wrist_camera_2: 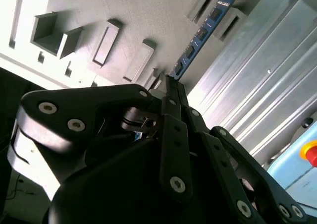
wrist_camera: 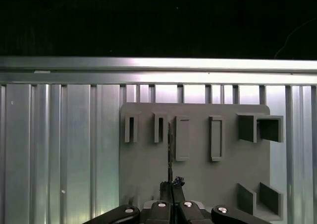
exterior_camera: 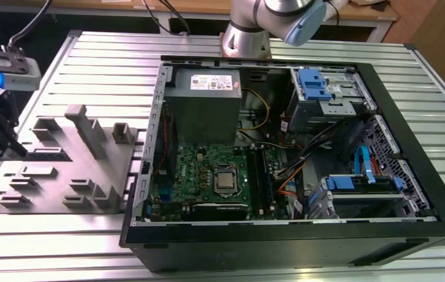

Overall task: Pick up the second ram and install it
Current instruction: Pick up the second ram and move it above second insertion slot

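Note:
The second ram, a thin blue board with a row of black chips, sticks out from between my fingertips. My gripper is shut on one end of it. In the first wrist view the ram is edge-on, a thin dark line running up from the gripper over the grey fixture block. Its far end lies near two slotted holders; I cannot tell whether it touches them. In the exterior view the gripper hangs over the fixture's left edge, far from the green motherboard and its black slots.
The open black computer case fills the exterior view's right, with a power supply, cables and blue drive bays inside. The grey fixture has upright posts. Everything rests on a ribbed metal table.

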`<action>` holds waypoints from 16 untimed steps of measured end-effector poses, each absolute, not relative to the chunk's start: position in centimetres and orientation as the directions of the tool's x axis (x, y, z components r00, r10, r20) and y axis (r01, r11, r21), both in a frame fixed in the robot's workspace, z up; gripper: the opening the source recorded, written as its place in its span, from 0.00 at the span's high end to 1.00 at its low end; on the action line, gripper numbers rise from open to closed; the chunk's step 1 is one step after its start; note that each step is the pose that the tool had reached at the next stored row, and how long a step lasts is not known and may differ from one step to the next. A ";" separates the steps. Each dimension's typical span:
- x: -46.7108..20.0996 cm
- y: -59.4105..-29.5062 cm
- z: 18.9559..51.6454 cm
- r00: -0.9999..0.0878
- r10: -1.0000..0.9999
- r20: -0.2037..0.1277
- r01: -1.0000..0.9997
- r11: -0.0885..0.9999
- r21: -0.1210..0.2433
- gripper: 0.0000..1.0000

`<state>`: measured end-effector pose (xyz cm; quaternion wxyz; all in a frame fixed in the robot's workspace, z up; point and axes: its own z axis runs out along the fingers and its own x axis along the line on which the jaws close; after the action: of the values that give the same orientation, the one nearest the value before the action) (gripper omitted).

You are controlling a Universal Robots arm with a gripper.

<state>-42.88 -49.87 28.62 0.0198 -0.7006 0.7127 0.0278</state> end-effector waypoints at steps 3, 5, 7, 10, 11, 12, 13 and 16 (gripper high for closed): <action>-42.9 -49.9 29.3 -0.017 -0.997 -0.071 -1.000 0.017 0.011 0.91; -42.9 -49.9 29.9 -0.017 -0.997 -0.073 -1.000 0.017 0.011 0.91; -42.9 -49.9 30.5 -0.017 -0.997 -0.075 -1.000 0.017 0.010 0.91; -42.9 -49.9 31.4 -0.017 -0.997 -0.077 -1.000 0.017 0.009 0.91; -42.9 -49.9 31.7 -0.017 -0.997 -0.078 -1.000 0.017 0.009 0.91; -42.9 -49.9 32.0 -0.017 -0.997 -0.079 -1.000 0.017 0.009 0.91; -42.9 -49.9 32.3 -0.017 -0.997 -0.080 -1.000 0.017 0.008 0.91; -42.9 -49.9 33.2 -0.017 -0.996 -0.083 -1.000 0.017 0.008 0.91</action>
<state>-42.89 -49.87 33.16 0.0268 -0.7005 0.7125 0.0318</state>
